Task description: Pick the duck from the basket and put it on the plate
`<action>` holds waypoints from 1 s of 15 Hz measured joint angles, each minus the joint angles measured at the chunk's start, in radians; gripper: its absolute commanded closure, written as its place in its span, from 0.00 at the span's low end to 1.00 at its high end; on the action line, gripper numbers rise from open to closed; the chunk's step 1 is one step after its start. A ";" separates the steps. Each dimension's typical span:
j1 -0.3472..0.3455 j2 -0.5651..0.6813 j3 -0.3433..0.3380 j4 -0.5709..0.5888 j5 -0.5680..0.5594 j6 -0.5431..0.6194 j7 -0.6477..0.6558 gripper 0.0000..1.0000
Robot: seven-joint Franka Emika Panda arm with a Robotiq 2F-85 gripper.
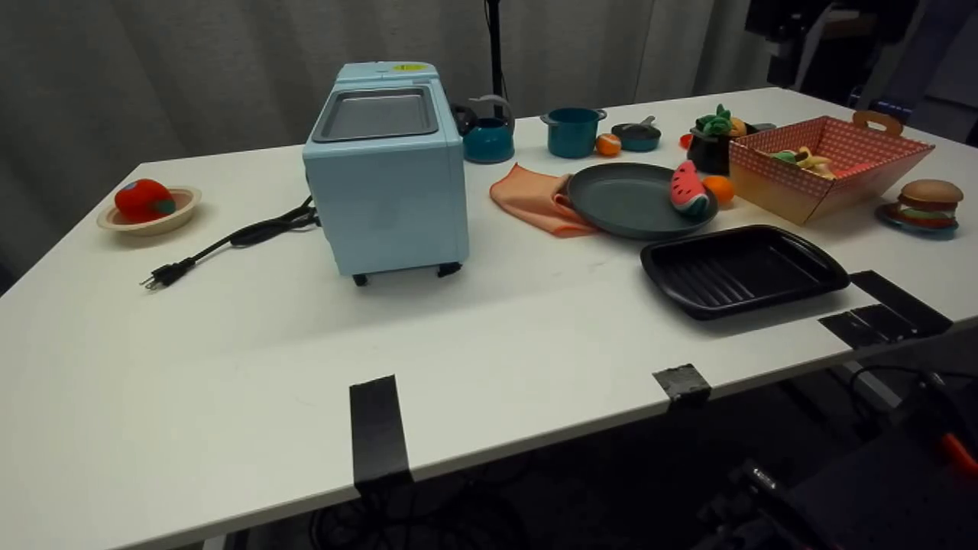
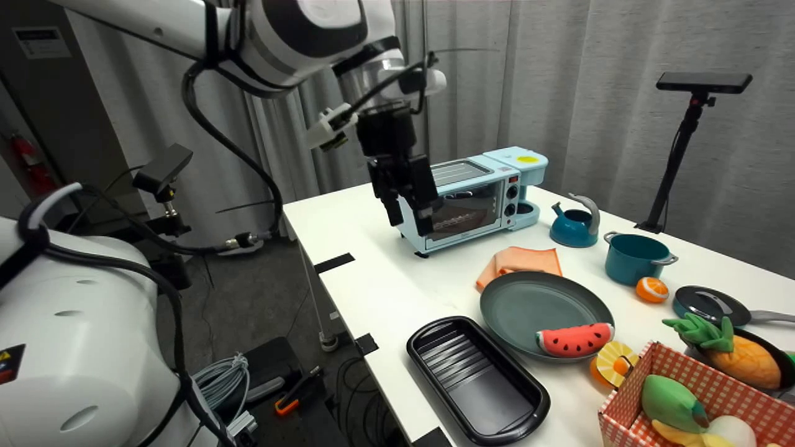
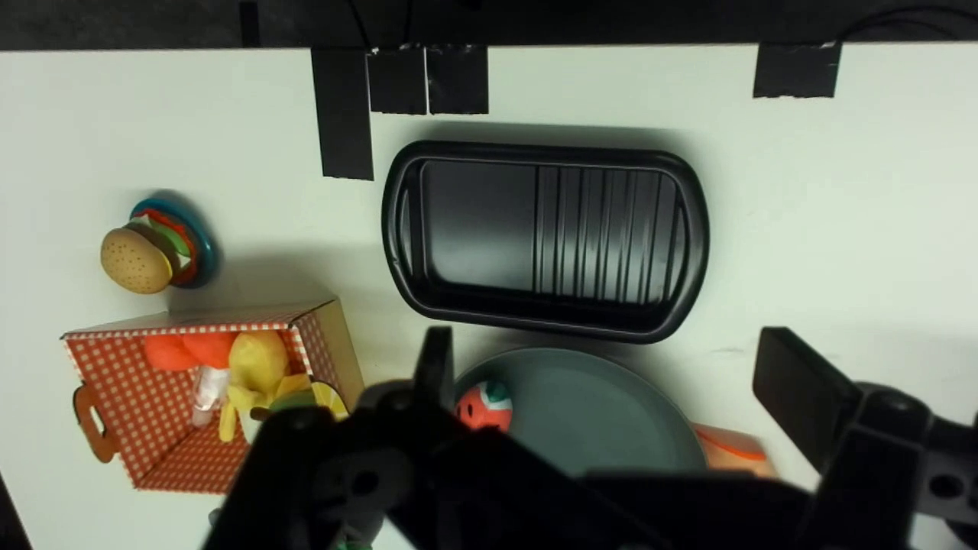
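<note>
The basket [image 3: 179, 458], red-and-white checked inside, holds several toys; it also shows in both exterior views [image 1: 772, 183] [image 2: 739, 382]. In the wrist view a pale-yellow toy, seemingly the duck [image 3: 258, 360], lies in it beside red and green items. In the exterior views I cannot pick the duck out from the other toys. The round dark grey plate [image 1: 623, 198] carries a watermelon slice [image 2: 574, 339]; the plate also shows in an exterior view [image 2: 528, 307] and the wrist view [image 3: 588, 405]. My gripper [image 2: 410, 220] hangs above the table, fingers apart and empty [image 3: 603, 359].
The black ridged tray [image 2: 478, 385] lies beside the plate. A toy burger [image 1: 927, 205] sits near the basket. An orange [image 1: 718, 189] and a pot with a pineapple [image 2: 745, 360] are close to it. A blue oven [image 1: 386, 191], kettle and teal pot stand farther off.
</note>
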 measured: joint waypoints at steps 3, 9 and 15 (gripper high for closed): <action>-0.043 0.133 -0.051 0.012 -0.046 0.084 0.002 0.00; -0.089 0.372 -0.156 0.119 -0.115 0.181 0.002 0.00; -0.105 0.560 -0.268 0.263 -0.170 0.232 0.006 0.00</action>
